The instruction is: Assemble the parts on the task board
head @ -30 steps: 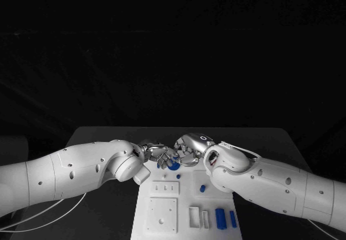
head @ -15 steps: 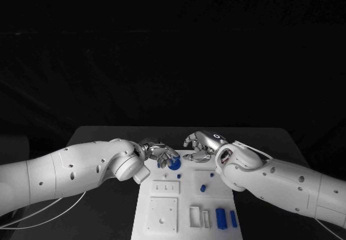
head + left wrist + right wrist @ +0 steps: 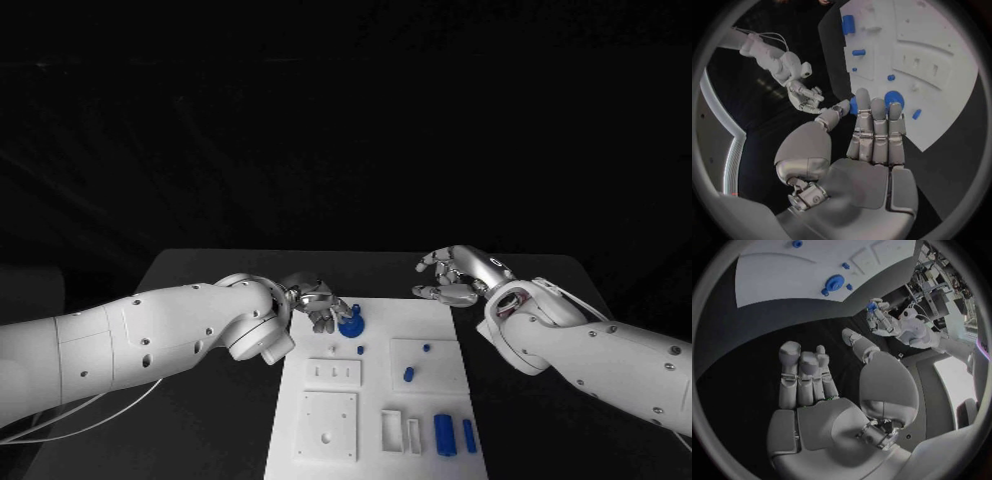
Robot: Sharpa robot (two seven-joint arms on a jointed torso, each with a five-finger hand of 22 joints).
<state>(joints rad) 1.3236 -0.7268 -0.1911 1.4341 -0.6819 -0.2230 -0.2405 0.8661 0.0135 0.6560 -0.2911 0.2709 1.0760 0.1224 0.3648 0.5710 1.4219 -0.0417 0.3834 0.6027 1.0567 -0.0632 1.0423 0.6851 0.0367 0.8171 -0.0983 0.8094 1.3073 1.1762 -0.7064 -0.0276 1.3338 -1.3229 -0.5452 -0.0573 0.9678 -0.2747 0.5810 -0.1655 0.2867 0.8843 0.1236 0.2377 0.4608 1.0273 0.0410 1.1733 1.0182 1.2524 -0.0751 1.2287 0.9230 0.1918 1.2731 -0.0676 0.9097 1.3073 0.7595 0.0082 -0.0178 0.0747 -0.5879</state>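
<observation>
The white task board lies mid-table. A round blue part sits at its far end, also seen from the wrists. My left hand hovers right beside that round part, its fingers stretched toward it. It pinches a small blue part between thumb and finger. My right hand hangs over the black table beyond the board's far right corner, fingers apart and holding nothing. It also appears in the left wrist view.
More blue parts lie on the board: small pieces mid-board and two longer ones at the near right. White recessed blocks fill the near left. Bare black table flanks the board.
My right hand has drawn away from the left hand and the round part, moving right and back off the board. The left hand stays by the round part.
</observation>
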